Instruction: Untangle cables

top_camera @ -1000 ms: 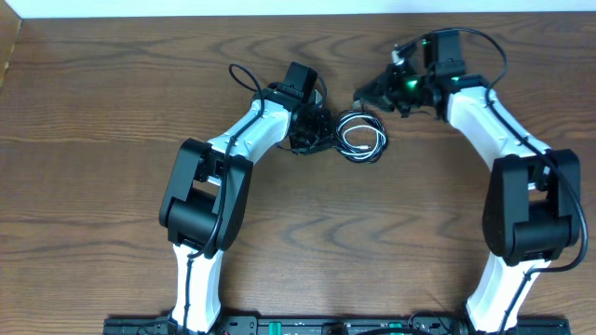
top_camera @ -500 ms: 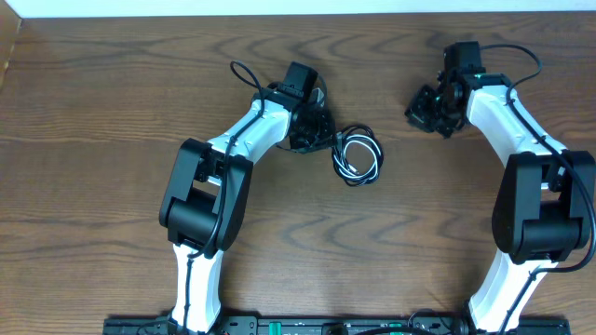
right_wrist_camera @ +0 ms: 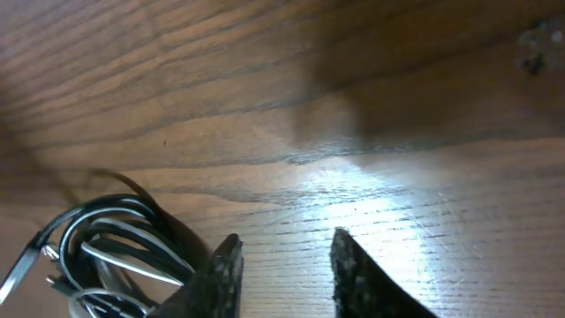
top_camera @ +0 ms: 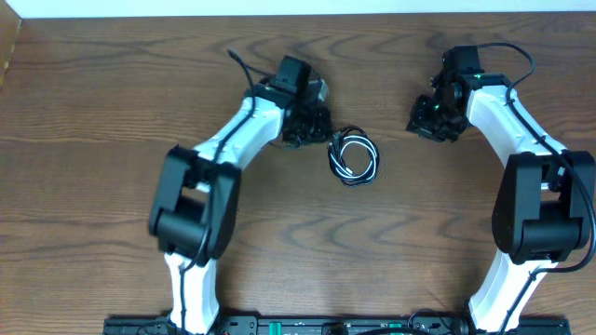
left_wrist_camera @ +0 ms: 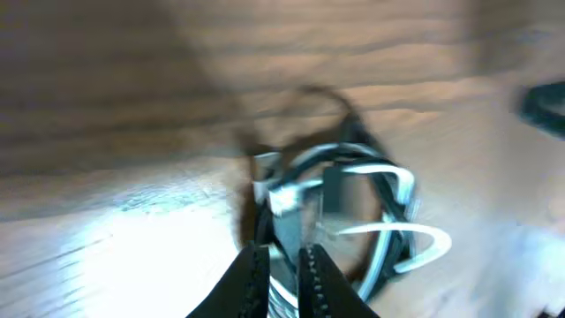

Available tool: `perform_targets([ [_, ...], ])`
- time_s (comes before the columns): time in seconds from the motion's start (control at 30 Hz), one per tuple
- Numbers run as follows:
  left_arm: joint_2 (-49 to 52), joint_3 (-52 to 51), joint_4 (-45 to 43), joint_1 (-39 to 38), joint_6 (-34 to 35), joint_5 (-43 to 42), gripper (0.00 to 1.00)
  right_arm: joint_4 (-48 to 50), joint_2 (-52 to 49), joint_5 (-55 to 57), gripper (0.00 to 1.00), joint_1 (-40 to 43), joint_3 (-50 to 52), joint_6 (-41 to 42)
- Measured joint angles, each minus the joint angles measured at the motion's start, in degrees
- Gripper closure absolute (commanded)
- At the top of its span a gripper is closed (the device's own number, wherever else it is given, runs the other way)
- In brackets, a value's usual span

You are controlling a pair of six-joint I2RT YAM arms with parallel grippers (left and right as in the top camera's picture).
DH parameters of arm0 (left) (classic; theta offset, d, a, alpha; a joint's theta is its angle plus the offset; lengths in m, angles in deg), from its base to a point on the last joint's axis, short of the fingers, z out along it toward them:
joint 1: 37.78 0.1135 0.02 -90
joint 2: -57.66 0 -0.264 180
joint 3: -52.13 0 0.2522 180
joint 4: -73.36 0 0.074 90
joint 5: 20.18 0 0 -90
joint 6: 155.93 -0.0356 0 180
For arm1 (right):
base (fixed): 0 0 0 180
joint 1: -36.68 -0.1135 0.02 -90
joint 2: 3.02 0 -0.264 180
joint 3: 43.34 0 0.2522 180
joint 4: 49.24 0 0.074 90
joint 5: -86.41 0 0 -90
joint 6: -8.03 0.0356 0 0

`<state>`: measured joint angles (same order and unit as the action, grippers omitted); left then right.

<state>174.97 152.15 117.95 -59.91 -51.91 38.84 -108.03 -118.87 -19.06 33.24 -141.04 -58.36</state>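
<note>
The cables (top_camera: 354,156), one white and one black, lie wound together in a small coil on the wooden table, mid-way between the arms. My left gripper (top_camera: 323,135) sits at the coil's left end. In the left wrist view, which is blurred, its jaws (left_wrist_camera: 281,256) stand almost together with the cables (left_wrist_camera: 371,212) lying beyond their tips. My right gripper (top_camera: 421,119) hovers well to the right of the coil, apart from it. In the right wrist view its fingers (right_wrist_camera: 282,243) are spread over bare wood, and the cables (right_wrist_camera: 97,256) show at the lower left.
The table's back edge (top_camera: 298,15) runs just beyond both grippers. The arm bases and their rail (top_camera: 307,326) line the front edge. A thick black wire (top_camera: 240,65) loops off the left arm's wrist.
My right gripper pulled away to the right from above the coil and opened. The coil slid slightly left and toward the front, and the left gripper rose a little.
</note>
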Motion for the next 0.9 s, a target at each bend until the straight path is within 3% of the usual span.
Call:
perform_targets([
  [0.23,-8.4,1.5,2.5,-1.5,-4.3,0.1,0.76,-0.1,0.0,-0.3,0.53,0.1,0.0,-1.1],
  [0.6,-6.5,1.5,3.4,-11.2,-7.7,1.2,0.72,-0.9,0.0,-0.4,0.48,2.5,0.0,-2.5],
  [0.73,-4.6,1.5,2.8,-14.1,-6.0,4.5,0.72,-1.6,0.0,-0.4,0.48,3.3,0.0,-2.7],
  [0.9,-0.8,1.5,1.4,-16.0,1.7,10.6,0.69,-2.1,0.0,-0.4,0.47,3.4,0.0,-3.2],
])
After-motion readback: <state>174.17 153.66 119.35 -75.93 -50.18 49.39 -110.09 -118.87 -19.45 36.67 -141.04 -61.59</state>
